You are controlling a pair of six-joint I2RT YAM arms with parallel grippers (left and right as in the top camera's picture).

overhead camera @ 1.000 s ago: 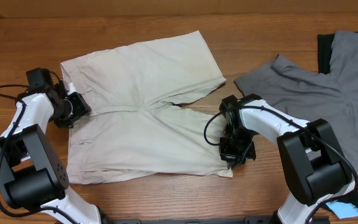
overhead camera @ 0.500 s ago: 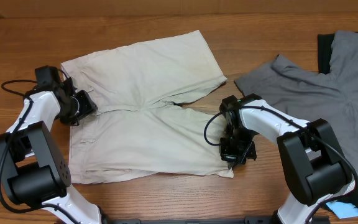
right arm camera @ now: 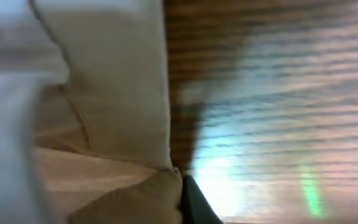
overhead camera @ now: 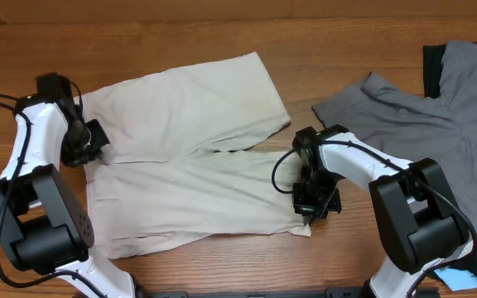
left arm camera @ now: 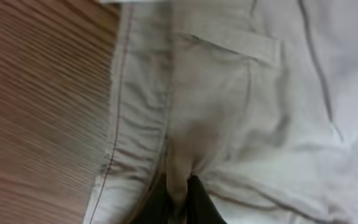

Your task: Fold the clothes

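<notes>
- The shorts (overhead camera: 189, 157) are spread flat on the wooden table (overhead camera: 222, 41), with the waistband to the left and the legs to the right.
- The waistband edge is pinched by the closed left gripper (overhead camera: 85, 145); in the left wrist view, cloth is seen bunched between its dark fingers (left arm camera: 201, 205).
- The lower leg's hem is clamped by the right gripper (overhead camera: 311, 205), closed on the fabric.
- A grey garment (overhead camera: 421, 124) is laid to the right, apart from the shorts, partly over a black fabric piece (overhead camera: 431, 62).

Cream shorts (overhead camera: 189, 157), spread flat on the table, legs pointing right, waistband at left
</notes>
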